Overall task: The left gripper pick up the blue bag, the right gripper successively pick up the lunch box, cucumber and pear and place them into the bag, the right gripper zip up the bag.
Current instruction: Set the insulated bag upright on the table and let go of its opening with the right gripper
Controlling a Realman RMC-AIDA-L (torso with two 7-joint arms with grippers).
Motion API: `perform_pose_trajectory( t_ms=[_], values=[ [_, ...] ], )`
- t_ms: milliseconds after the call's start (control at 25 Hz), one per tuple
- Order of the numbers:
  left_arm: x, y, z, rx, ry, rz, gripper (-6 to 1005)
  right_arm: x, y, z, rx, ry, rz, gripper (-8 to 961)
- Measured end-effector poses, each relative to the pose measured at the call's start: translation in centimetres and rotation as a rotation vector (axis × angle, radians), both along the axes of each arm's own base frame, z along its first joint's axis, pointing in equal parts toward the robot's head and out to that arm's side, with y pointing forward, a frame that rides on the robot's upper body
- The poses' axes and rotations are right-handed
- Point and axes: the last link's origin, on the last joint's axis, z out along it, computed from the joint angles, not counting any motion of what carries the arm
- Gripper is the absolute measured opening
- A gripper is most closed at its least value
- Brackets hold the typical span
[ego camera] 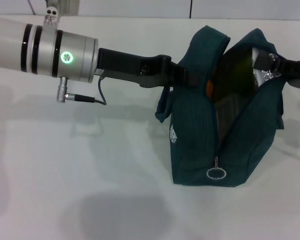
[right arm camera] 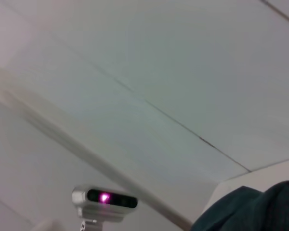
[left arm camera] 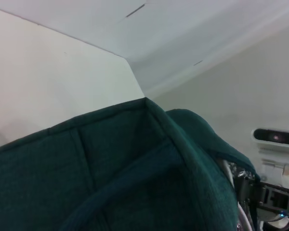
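- The blue bag [ego camera: 210, 140] stands upright on the white worktop [ego camera: 90, 165], its mouth unzipped — foil lining and a dab of orange show inside.
- The left gripper [ego camera: 182, 75] meets the bag's left upper edge; its fingers close on the fabric there.
- The right gripper [ego camera: 290, 67] reaches into the bag's right upper edge — finger state cannot be told.
- The ring zipper pull [ego camera: 216, 172] hangs low on the bag's front.

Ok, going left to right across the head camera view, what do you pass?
Silver arm section with green light → left gripper at the bag's left side → blue bag, open at the top → right gripper at its right rim.
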Motion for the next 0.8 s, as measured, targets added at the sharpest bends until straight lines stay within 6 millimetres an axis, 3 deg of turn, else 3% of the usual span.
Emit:
perform_pose_trajectory(
  t_ms=[280,400,800],
  values=[
    [-0.2,-0.1,0.0,0.001,0.0,0.004,38,0.6,-0.4,0.2,-0.009,0.004,-0.014,62],
    [-0.2,-0.1,0.0,0.001,0.002,0.003,38,0.8,-0.7,0.4,-0.007,0.016,-0.016,154],
    [-0.6,-0.2,0.1,0.003,0.007,0.005,39,1.5,-1.8,0.9,0.023,0.084,-0.04,271]
  ],
)
